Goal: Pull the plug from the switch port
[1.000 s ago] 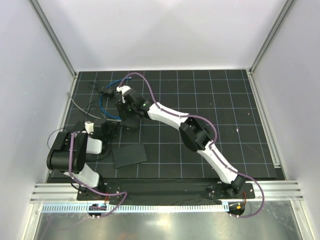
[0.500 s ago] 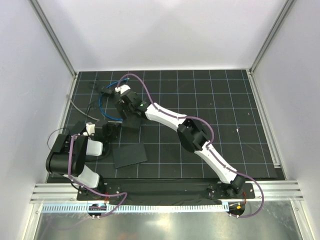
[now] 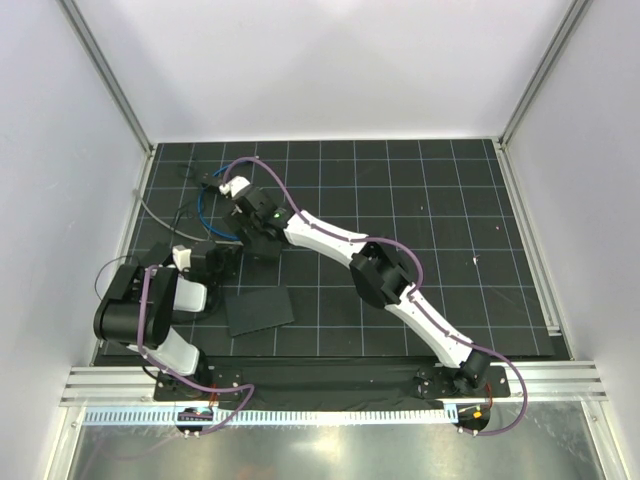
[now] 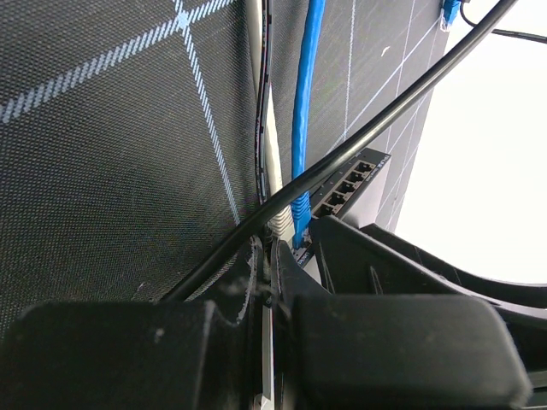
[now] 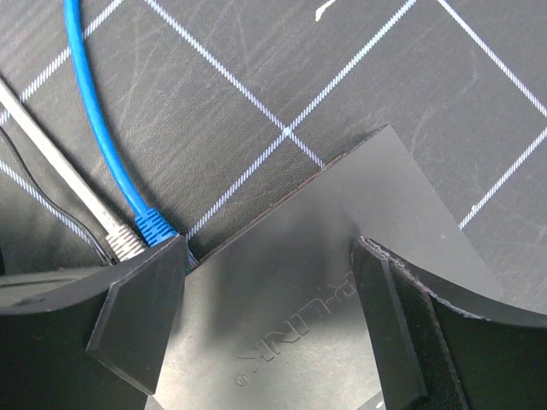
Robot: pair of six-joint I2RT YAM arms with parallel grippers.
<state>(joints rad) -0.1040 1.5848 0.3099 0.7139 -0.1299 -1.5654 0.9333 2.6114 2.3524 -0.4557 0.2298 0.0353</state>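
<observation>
Plug (image 5: 154,226) seated in port (image 4: 299,242) on switch (image 5: 342,196) edge, just beside grey cable (image 5: 60,145).
Right gripper (image 5: 265,320) spread wide astride switch; left gripper (image 4: 273,329) low over cables, spread or pinching impossible to tell.

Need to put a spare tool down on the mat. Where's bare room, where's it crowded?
Bare mat lies right of the right arm, out to the right rail; a smaller patch sits between the flat black slab and that arm's elbow. Crowded: the far-left corner, with blue cable, grey cable, switch, left gripper and right gripper.
</observation>
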